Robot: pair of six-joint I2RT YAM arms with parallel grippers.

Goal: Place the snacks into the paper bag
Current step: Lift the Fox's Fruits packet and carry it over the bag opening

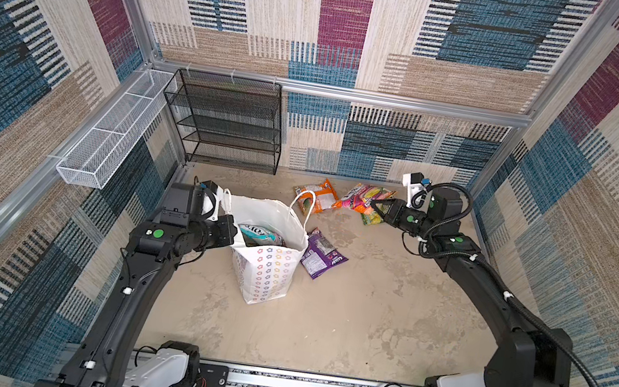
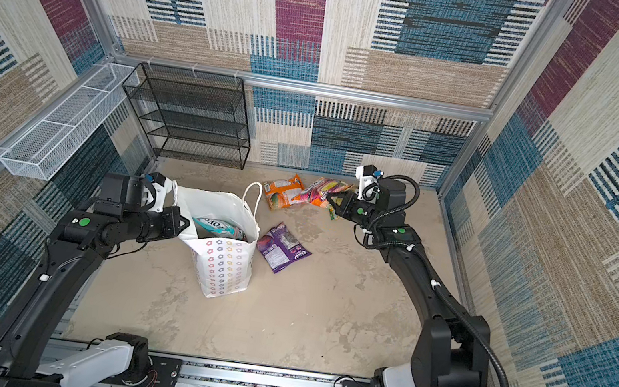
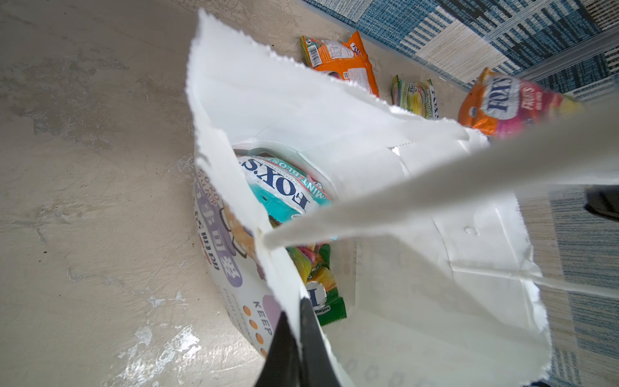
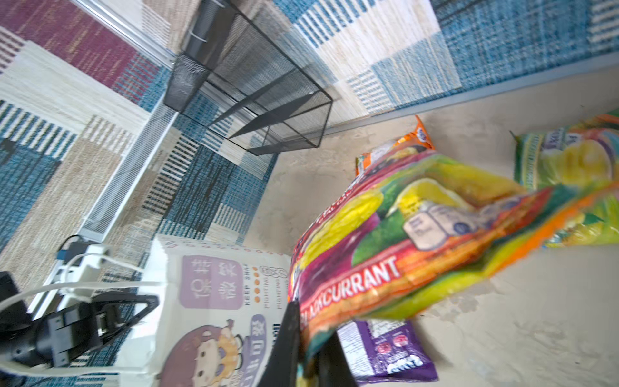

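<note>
The right fingers (image 4: 289,338) are clamping the fruit-print packet (image 4: 418,234), already high above the worktop (image 1: 364,317), well apart from the paper bag (image 1: 265,276) the left fingers (image 3: 311,338) are pinching open; staying high seems wise.

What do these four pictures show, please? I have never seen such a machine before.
Two black robot arms stand at a table. Two pictures look down from above; two come from cameras on the wrists. The left gripper pinches the rim of a white bag, which holds a teal packet. The right gripper is shut on a fruit packet. An orange packet, a green packet and a purple packet lie on the table.
</note>
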